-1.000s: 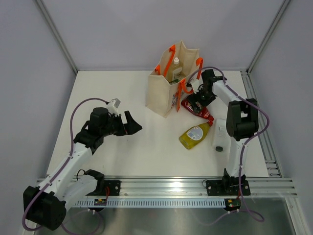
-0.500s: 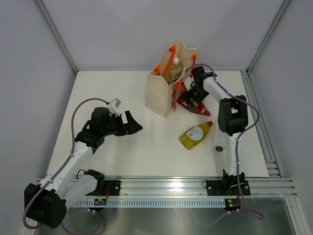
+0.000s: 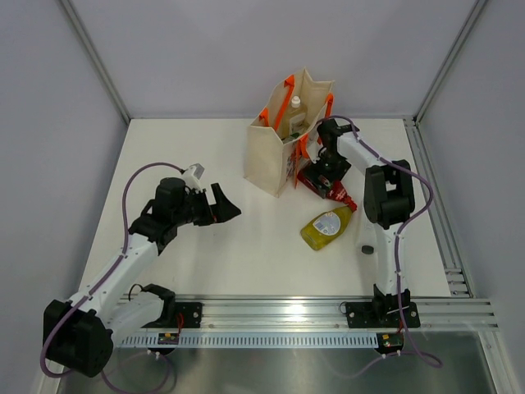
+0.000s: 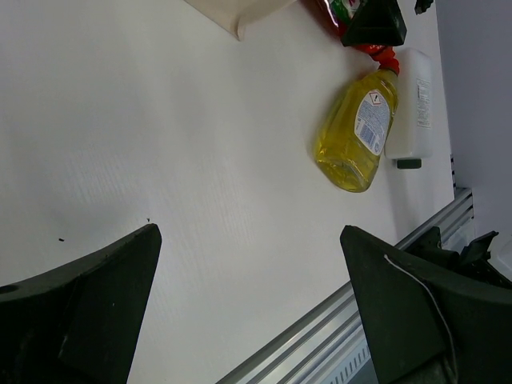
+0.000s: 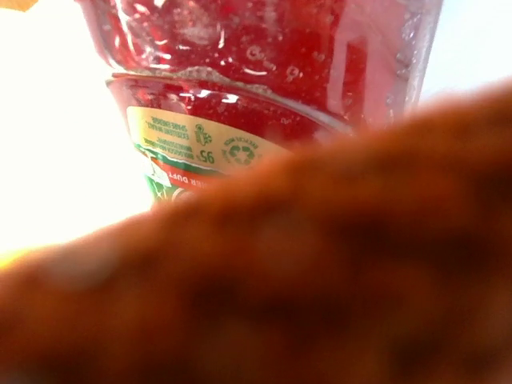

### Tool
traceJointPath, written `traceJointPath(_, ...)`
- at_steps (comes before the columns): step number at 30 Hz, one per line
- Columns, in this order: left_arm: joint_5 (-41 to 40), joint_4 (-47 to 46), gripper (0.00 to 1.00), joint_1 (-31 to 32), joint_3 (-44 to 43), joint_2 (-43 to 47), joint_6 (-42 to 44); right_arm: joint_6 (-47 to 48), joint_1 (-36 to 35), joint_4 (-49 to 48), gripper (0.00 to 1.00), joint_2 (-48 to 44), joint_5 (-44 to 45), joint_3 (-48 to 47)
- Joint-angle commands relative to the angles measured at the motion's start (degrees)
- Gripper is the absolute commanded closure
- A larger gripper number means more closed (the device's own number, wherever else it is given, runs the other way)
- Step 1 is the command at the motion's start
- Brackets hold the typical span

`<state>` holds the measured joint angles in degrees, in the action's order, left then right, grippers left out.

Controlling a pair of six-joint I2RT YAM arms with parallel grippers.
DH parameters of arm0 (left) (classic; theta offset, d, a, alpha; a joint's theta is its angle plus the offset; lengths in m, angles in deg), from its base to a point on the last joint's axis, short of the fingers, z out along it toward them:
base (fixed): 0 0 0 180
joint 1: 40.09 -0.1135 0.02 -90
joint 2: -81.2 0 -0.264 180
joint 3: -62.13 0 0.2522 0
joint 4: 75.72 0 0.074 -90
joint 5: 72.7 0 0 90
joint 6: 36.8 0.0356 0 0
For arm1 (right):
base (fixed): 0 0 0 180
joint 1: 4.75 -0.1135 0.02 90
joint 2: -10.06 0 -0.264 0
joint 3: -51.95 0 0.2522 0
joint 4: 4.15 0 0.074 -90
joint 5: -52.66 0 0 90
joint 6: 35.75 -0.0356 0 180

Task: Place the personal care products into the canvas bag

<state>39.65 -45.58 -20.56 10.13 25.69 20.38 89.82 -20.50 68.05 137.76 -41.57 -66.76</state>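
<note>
Left of the middle of the worktop (image 3: 205,156), the left end effector (image 3: 220,205) hangs released, its fingers (image 4: 88,304) wide apart and holding nothing. Toward the near right corner lie the yellow bottle (image 3: 326,228) and, just beside it, a white bottle (image 4: 410,104). The right arm (image 3: 385,193) mostly hides the white bottle from above, where only its dark cap (image 3: 367,248) shows. Farther back, the red bottle (image 3: 330,184) lies just beside the canvas bag (image 3: 269,156), with the right end effector (image 3: 326,167) down on it.

The step in hand looks like picking up the red bottle. Next it must clear the bag's rim and drop in beside the white-capped bottle (image 3: 295,103) inside. Whether the right end effector is clenched I cannot tell. A blurred orange-brown shape (image 5: 320,280), perhaps one of the bag's orange handles (image 3: 289,89), covers the lower part of its wrist view.
</note>
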Motion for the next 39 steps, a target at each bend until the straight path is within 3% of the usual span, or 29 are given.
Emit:
traceJointPath(1,1.3,-3.8,0.01,0.3,-2.3,-0.5,-0.1,-0.7,-2.1,4.6,0.01,1.8,-1.3,-1.9)
traceJointPath(3,1.2,-3.8,0.01,0.4,-2.3,-0.4,-0.1,-1.2,-2.7,3.7,0.04,1.7,-1.0,-1.1)
traceJointPath(4,1.2,-3.8,0.01,0.4,-2.3,-0.2,-0.1,-1.4,-2.6,3.8,0.17,1.8,-1.2,-1.1)
traceJointPath(7,1.1,-4.2,0.01,0.6,-1.5,0.1,-0.7,-2.1,-2.5,3.0,0.30,-0.1,-1.8,1.3)
traceJointPath(10,1.0,-5.0,0.01,0.7,-0.3,0.8,-1.5,-3.0,-2.5,-0.1,0.56,-3.9,-2.9,5.7)
traceJointPath(11,0.9,-5.1,0.01,0.8,0.1,1.0,-1.7,-3.2,-2.4,-1.7,0.69,-4.8,-3.0,7.9)
traceJointPath(13,1.0,-5.3,0.01,0.9,0.3,0.9,-1.8,-3.5,-2.3,-3.8,0.79,-7.5,-3.9,9.9)
traceJointPath(14,0.9,-5.4,0.01,0.9,0.3,0.9,-1.8,-3.7,-2.2,-4.4,0.92,-8.3,-4.3,11.9)
traceJointPath(16,1.0,-5.3,0.01,0.9,0.1,0.8,-1.7,-3.7,-2.0,-6.8,1.00,-11.0,-5.6,14.1)
traceJointPath(24,2.0,-6.2,0.01,1.6,-1.2,-1.7,-1.4,-2.6,-2.2,-14.0,1.00,-20.7,-10.4,24.8)
traceJointPath(31,2.2,-7.4,0.01,2.1,-1.3,-3.8,-1.5,0.5,-5.7,-20.9,0.99,-26.4,-5.1,34.0)
traceJointPath(34,2.1,-7.7,0.01,2.2,-1.2,-4.3,-1.4,0.5,-7.5,-21.3,0.94,-26.5,-4.5,35.9)
traceJointPath(39,2.0,-7.8,0.01,2.2,-1.1,-4.8,-1.4,-0.9,-9.8,-20.5,0.75,-24.3,-4.2,35.7)
